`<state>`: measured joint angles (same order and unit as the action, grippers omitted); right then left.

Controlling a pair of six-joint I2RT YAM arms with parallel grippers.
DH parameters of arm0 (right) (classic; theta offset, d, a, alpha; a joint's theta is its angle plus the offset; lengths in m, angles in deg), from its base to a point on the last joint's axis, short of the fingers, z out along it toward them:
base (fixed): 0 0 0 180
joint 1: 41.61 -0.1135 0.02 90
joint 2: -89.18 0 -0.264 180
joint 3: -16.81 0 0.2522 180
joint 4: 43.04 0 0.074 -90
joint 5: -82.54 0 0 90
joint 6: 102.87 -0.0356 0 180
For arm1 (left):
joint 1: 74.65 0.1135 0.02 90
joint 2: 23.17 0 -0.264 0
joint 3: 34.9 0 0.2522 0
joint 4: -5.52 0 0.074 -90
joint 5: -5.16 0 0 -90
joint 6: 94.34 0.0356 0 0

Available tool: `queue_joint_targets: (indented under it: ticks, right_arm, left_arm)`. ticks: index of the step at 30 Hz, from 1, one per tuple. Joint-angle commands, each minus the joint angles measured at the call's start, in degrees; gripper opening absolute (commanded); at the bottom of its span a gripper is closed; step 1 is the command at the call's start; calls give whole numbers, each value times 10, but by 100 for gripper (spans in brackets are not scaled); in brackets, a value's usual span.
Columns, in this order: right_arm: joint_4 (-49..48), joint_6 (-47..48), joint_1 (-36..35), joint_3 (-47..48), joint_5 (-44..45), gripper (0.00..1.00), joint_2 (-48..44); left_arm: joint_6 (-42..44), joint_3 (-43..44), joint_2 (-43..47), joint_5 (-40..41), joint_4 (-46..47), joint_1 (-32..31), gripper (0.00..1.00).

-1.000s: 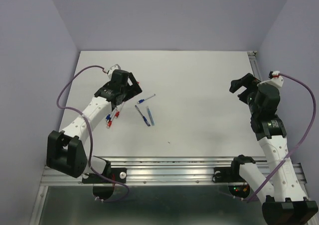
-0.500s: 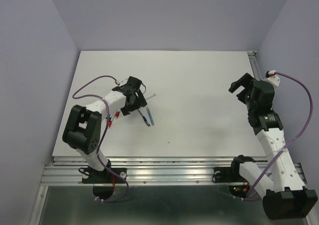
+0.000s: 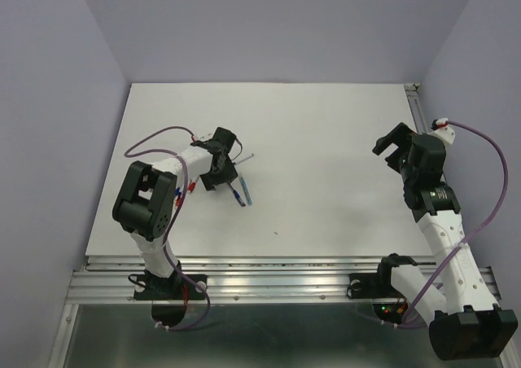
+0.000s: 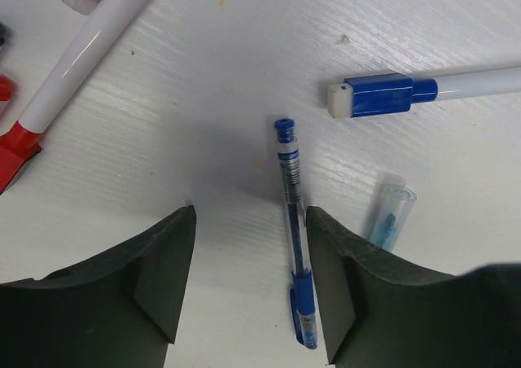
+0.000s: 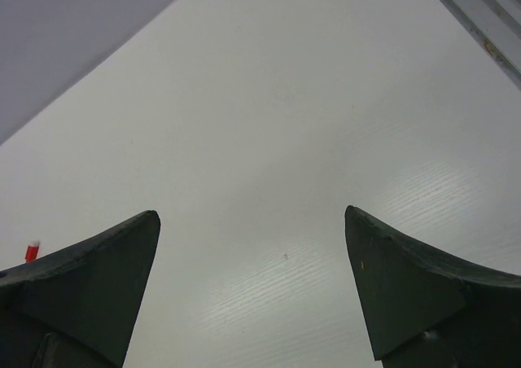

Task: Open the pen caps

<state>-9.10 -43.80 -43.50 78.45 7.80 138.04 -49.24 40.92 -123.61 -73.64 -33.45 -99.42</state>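
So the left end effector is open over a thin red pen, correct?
Not quite. The thin pen under the open left end effector is blue, not red. The left wrist view shows it lying between the jaws.

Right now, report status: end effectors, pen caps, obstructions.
Left end effector open, straddling thin blue pen, its cap on. Right end effector open, empty. Nothing else between left jaws.
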Motion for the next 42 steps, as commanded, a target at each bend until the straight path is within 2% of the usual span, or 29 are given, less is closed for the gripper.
queue_joint_targets:
  ticks: [1, 10, 12, 13, 15, 20, 24, 26, 29, 30, 32, 33, 34, 35, 36, 38, 39, 42]
  right_arm:
    - [-18, -3, 1, -7, 8, 100, -8]
    - [-5, -8, 1, -4, 19, 100, -2]
    - [-3, -9, 1, -4, 18, 100, -2]
    - [-4, -9, 0, -4, 16, 100, -3]
    - [-4, -9, 1, -5, 13, 100, -6]
    - [-6, -7, 1, -5, -14, 100, -13]
    - [-18, 1, 1, -9, -73, 100, -25]
    - [-34, 4, 1, -16, -128, 100, -32]
    - [-68, 39, 1, -31, -290, 100, -38]
    - [-80, 42, 1, -33, -376, 100, -34]
    - [-93, 33, 1, -40, -457, 100, -23]
    - [-102, 25, 0, -44, -493, 100, -17]
    - [-130, 5, -2, -54, -570, 100, 2]
    - [-148, -5, -8, -59, -600, 100, 9]
    - [-177, -26, -35, -64, -613, 100, 17]
    - [-194, -31, -91, -67, -575, 100, 31]
    - [-197, -23, -172, -64, -510, 100, 38]
    - [-233, -11, -307, -37, -439, 100, 95]
  left_arm:
    - [-5, 10, -20, 11, -20, -6, 64]
    - [-6, 12, -51, 13, -21, -20, 56]
    - [-6, 13, -61, 12, -21, -21, 48]
    - [-7, 14, -63, 12, -21, -22, 39]
    - [-9, 15, -69, 10, -22, -23, 29]
    - [-19, 6, -68, 20, -25, -24, 22]
    - [-26, -4, -53, 23, -25, -23, 0]
    - [-25, -5, -40, 23, -26, -24, 0]
    - [-26, -13, 2, 26, -14, -24, 0]
    - [-25, -21, 37, 27, -10, -27, 0]
    - [-25, -29, 79, 35, 6, -31, 0]
    - [-25, -33, 123, 39, 10, -37, 0]
    - [-29, -39, 146, 52, 17, -40, 0]
    - [-36, -41, 188, 64, 20, -46, 0]
    - [-40, -40, 207, 86, 19, -59, 0]
    - [-47, -34, 239, 101, 19, -75, 0]
    - [-52, -29, 262, 102, 26, -90, 0]
    - [-59, -20, 288, 102, 39, -112, 0]
